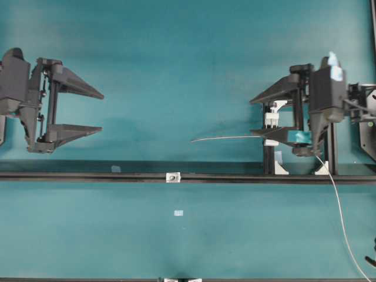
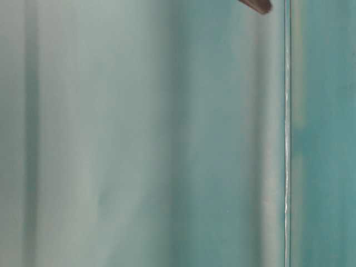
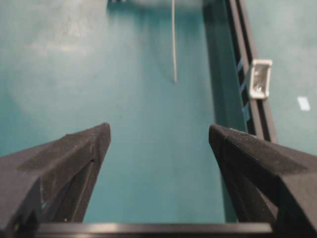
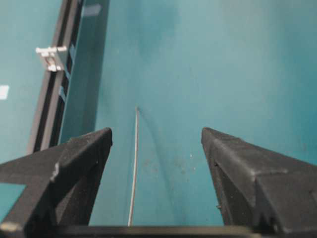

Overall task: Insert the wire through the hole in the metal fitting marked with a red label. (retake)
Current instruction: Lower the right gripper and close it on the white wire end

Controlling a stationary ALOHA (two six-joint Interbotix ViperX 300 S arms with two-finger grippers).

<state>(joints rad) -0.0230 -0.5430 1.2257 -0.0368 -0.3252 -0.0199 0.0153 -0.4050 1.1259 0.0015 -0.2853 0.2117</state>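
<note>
The thin pale wire (image 1: pixel 226 138) runs leftwards from my right gripper (image 1: pixel 251 116), with its free tip in mid-table, then trails off to the lower right. In the right wrist view the wire (image 4: pixel 133 168) passes between the wide-open jaws, close to the left finger (image 4: pixel 84 163); nothing is pinched. The tiny silvery metal fitting (image 1: pixel 173 177), with its dark hole, sits on the black rail (image 1: pixel 88 176), left of and below the wire tip. It also shows in the left wrist view (image 3: pixel 260 79), as does the wire tip (image 3: pixel 174 74). My left gripper (image 1: pixel 101 111) is open and empty at the far left.
A white clip block (image 1: pixel 271 117) stands between the right gripper's fingers. A pale sticker scrap (image 1: pixel 178 212) lies below the rail. White brackets (image 1: pixel 281 167) stand by the rail at the right. The table-level view is blurred; only a dark tip (image 2: pixel 257 5) shows.
</note>
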